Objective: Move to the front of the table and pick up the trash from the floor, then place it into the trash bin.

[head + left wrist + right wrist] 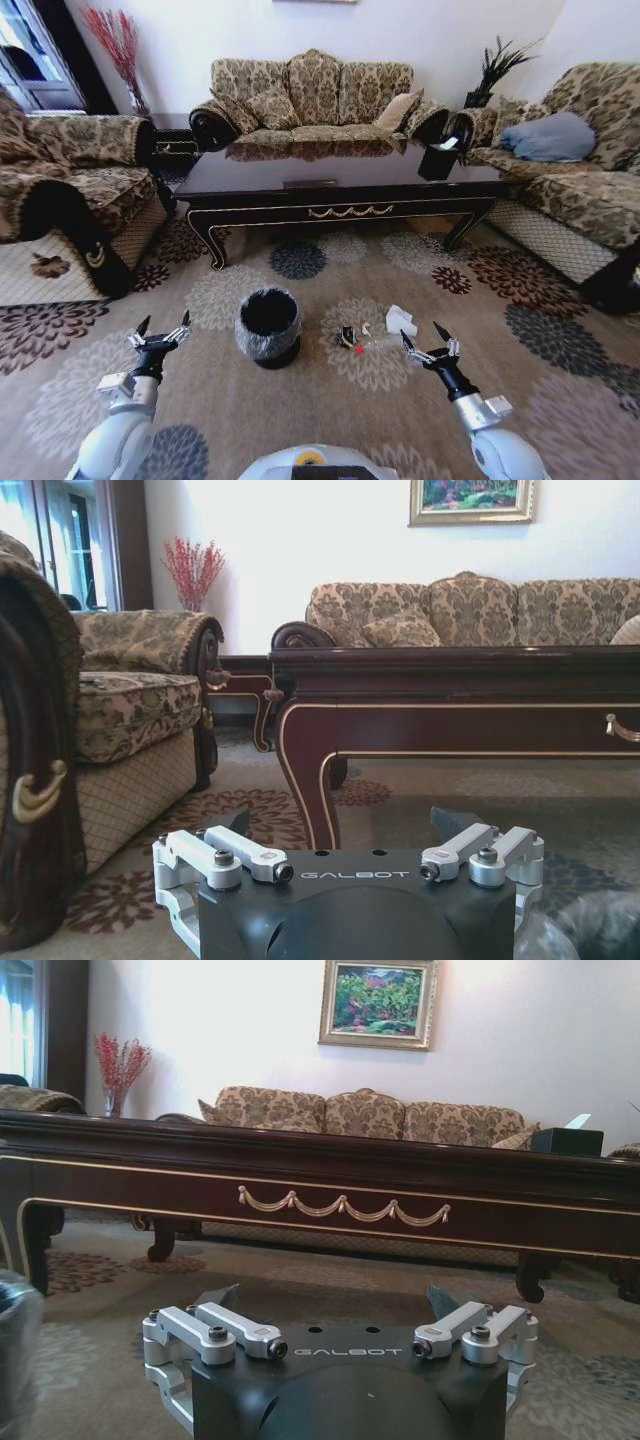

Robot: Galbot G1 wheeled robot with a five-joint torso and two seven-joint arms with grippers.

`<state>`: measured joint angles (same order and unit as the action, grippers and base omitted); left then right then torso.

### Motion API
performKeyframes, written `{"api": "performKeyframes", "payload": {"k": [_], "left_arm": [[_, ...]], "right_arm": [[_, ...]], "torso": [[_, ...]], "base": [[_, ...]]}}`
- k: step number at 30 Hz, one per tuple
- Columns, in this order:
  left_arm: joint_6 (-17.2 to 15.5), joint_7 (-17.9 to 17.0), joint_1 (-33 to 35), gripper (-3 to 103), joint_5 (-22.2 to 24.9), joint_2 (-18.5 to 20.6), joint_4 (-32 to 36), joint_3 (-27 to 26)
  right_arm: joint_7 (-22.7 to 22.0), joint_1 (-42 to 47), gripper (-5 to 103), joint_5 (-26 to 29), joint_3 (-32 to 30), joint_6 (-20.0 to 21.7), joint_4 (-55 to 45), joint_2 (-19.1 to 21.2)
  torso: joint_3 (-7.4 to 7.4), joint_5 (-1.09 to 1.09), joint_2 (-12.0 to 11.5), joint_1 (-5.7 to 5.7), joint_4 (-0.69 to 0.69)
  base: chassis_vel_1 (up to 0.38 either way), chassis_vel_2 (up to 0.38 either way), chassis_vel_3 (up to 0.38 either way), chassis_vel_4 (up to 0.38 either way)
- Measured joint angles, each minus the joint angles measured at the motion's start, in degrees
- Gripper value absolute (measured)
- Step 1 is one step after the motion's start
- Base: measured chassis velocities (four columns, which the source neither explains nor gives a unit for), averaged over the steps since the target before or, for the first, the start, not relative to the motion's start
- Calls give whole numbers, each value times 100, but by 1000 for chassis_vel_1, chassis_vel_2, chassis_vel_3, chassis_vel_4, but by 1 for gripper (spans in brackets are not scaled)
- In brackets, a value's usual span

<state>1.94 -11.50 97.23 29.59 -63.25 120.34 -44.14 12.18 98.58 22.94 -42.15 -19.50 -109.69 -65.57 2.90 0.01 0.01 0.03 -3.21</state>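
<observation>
You have the crumpled white paper wad [401,321] on the carpet just ahead of the open right hand [428,340], nearer than the open left hand [161,329] beyond the trash bin [268,325].

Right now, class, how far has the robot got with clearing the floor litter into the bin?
Done: it stands in front of the table. In hand: nothing; the right tool hangs open beside the litter, and the left tool is open too. Left: the paper wad and wrapper lie on the carpet, to go into the bin.
</observation>
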Motion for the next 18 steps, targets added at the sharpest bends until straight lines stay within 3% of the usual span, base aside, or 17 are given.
{"api": "performKeyframes", "payload": {"k": [3,4,8,9,13,14,15,18], "left_arm": [[-420,-174,-57,100,-51,52,144,106],[-420,-174,-57,100,-51,52,144,106],[-1547,-806,-200,100,253,230,641,302],[-1547,-806,-200,100,253,230,641,302],[-3149,-1706,-724,100,1865,609,1329,622],[-3149,-1706,-724,100,1865,609,1329,622],[-3480,-1988,-939,100,2301,771,1399,776],[-4052,-2807,-1502,100,3207,1154,1333,1280]], "right_arm": [[-54,-27,100,-6,6,-72,32,-10],[-54,-27,100,-6,6,-72,32,-10],[-73,-28,100,-13,6,-99,69,-23],[-73,-28,100,-13,6,-99,69,-23],[-82,16,100,-66,10,-126,51,-193],[-82,16,100,-66,10,-126,51,-193],[-83,17,100,-90,12,-149,68,-233],[-80,34,100,-108,-2,-185,84,-268]], "torso": [[2,-2,-1,1,2],[2,-2,-1,1,2],[-2,-2,0,0,1],[-2,-2,0,0,1],[-2,0,1,0,0],[-2,0,1,0,0],[-1,0,0,0,-1],[0,-2,0,0,-2]], "base": [[-118,105,116,-100],[-80,64,94,-79],[-20,10,5,-10],[0,0,0,0],[0,0,0,0],[0,0,0,0],[0,0,0,0],[0,0,0,0]]}}
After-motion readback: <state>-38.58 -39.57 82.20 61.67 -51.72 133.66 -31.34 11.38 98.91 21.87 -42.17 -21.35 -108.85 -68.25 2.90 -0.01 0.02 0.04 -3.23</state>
